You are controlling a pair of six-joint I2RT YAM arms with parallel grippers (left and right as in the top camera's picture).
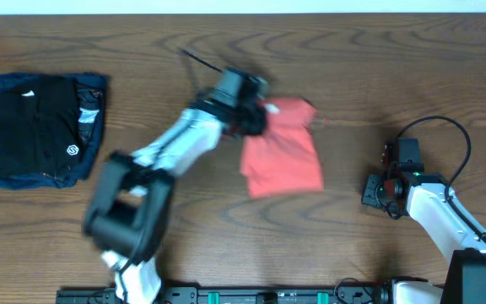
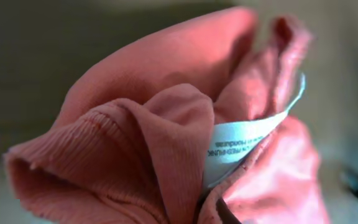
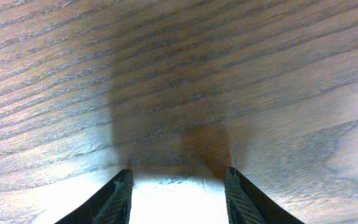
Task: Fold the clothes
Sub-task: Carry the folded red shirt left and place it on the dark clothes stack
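Note:
The coral-red T-shirt (image 1: 283, 156) is held up folded into a small block over the table's middle, its lettering hidden. My left gripper (image 1: 256, 116) is at the shirt's upper left corner and is shut on the fabric there. In the left wrist view the bunched coral cloth (image 2: 166, 124) with its ribbed collar and a white care label (image 2: 241, 140) fills the frame, and the fingers are almost wholly hidden by it. My right gripper (image 1: 373, 191) is open and empty, low over bare wood to the right of the shirt; its two dark fingers (image 3: 178, 190) frame only table.
A folded black garment with a small white logo (image 1: 36, 122) lies on a folded navy-blue garment (image 1: 91, 118) at the far left. The left arm (image 1: 167, 152) slants across the table from the front edge. The left arm's own black cable (image 1: 201, 61) is in the air behind the shirt.

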